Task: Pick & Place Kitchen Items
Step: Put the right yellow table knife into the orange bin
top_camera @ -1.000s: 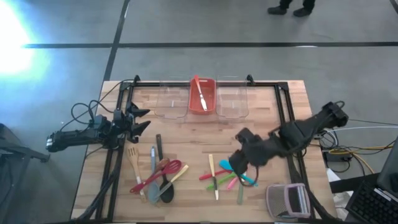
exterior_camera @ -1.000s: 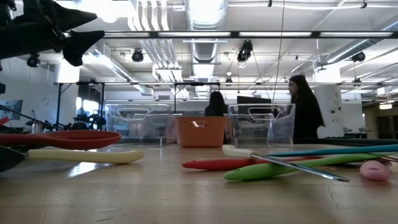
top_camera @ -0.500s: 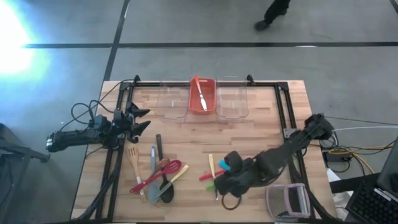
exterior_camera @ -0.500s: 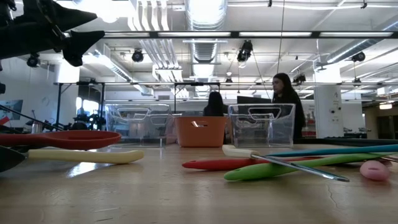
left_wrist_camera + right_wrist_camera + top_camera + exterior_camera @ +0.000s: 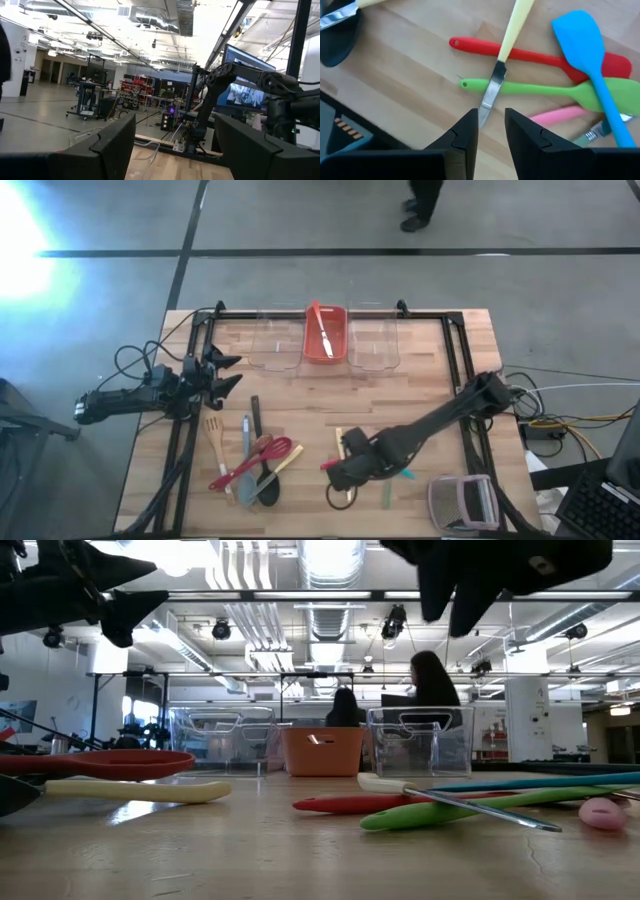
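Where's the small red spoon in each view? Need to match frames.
High view: red spoon low and centre in the picture, only its tip showing.
Low view: lying centre, pointing left.
Left wrist view: not in it.
Right wrist view: upper middle, crossed by the knife.
Shared landmark: the cream-handled knife lying across it.

Red bin (image 5: 324,335): at the table's (image 5: 420,395) far edge, midway along it, between two clear bins.
Clear bins: one (image 5: 275,343) left of the red bin, one (image 5: 372,343) right of it, side by side.
Grey-and-pink gadget (image 5: 462,502): near-right corner of the table.
People: two (image 5: 430,690) in the room beyond the table.
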